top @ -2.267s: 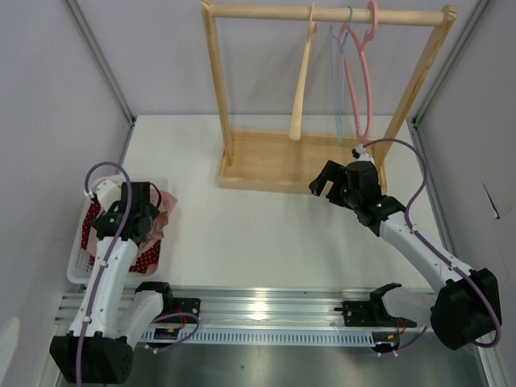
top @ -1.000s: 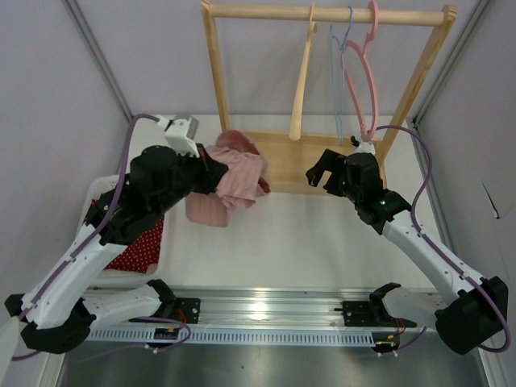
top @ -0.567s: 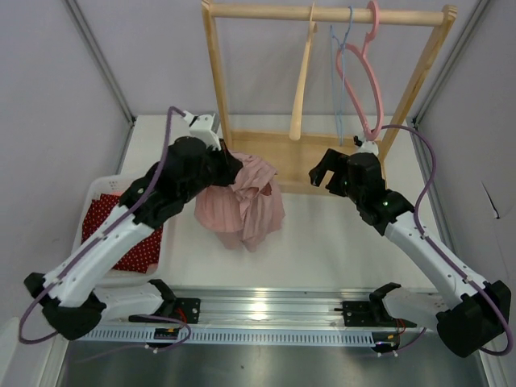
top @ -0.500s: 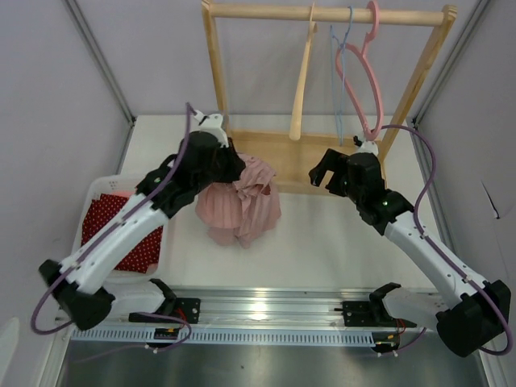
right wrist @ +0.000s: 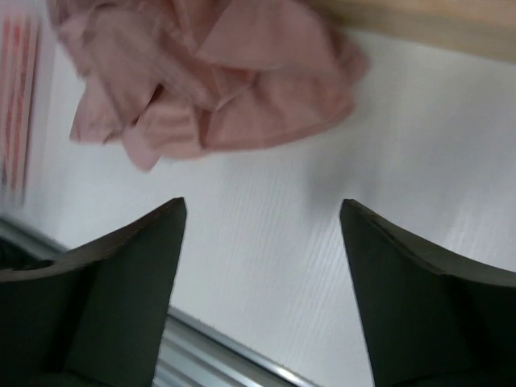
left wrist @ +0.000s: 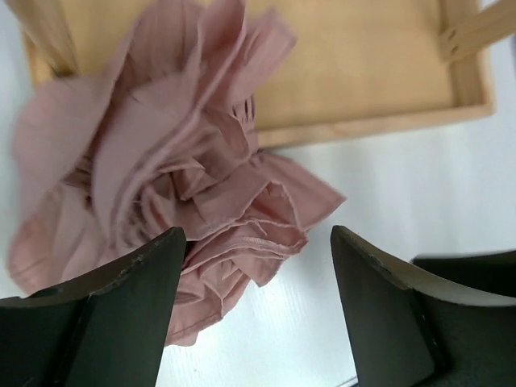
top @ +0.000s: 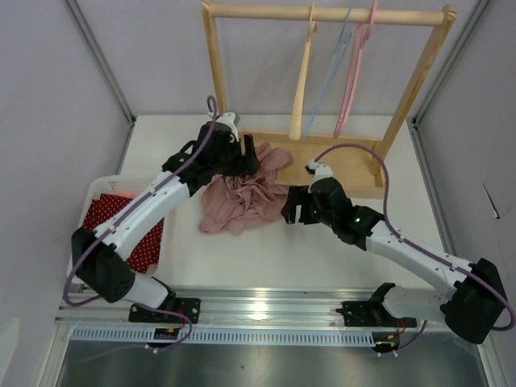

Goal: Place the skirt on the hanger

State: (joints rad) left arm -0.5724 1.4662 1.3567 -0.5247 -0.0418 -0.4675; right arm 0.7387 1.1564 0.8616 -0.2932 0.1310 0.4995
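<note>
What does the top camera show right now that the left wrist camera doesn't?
Only the top view: the wooden hanger, blue hanger and pink hanger, the basket holding a red cloth, and the right gripper beside the skirt. Only the left wrist view: the left gripper close up, fingers spread, nothing between them. Both: the pink skirt crumpled on the table, overlapping the rack base.

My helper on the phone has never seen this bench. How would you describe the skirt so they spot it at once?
Find the wooden rack at the back of the table. Across the left front edge of its base lies the skirt, a crumpled heap. It is plain dusty pink, unlike the red patterned cloth in the white basket further left.
</note>
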